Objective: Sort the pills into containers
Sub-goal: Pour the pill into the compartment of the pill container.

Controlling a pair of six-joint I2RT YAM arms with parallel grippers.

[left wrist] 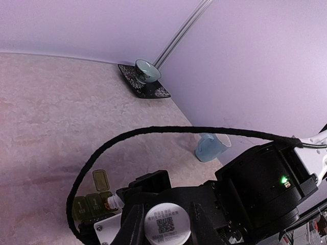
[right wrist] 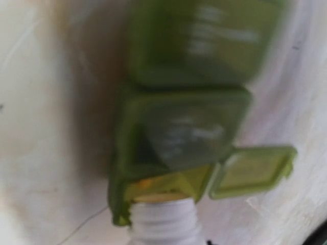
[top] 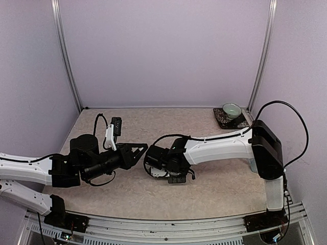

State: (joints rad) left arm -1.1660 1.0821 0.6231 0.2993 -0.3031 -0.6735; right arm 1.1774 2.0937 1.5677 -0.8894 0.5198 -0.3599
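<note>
The containers (right wrist: 184, 127) are a dark green strip of joined compartments; one end lid (right wrist: 253, 171) stands open. A white threaded bottle neck (right wrist: 163, 219) rests its mouth at the open compartment, with an orange speck at its rim. In the left wrist view the same neck (left wrist: 115, 201) sticks out of my black right gripper (left wrist: 153, 191) towards the containers (left wrist: 89, 206). My left gripper (left wrist: 166, 222) is shut on a round white cap (left wrist: 167, 224) printed with a code. In the top view my right (top: 156, 164) gripper hides part of the strip.
A pale green bowl (top: 231, 109) on a dark saucer (top: 230, 121) sits in the far right corner. A pale blue mug (left wrist: 210, 147) stands by the right wall. The right arm's black cable (left wrist: 204, 131) loops across in front of the left wrist camera.
</note>
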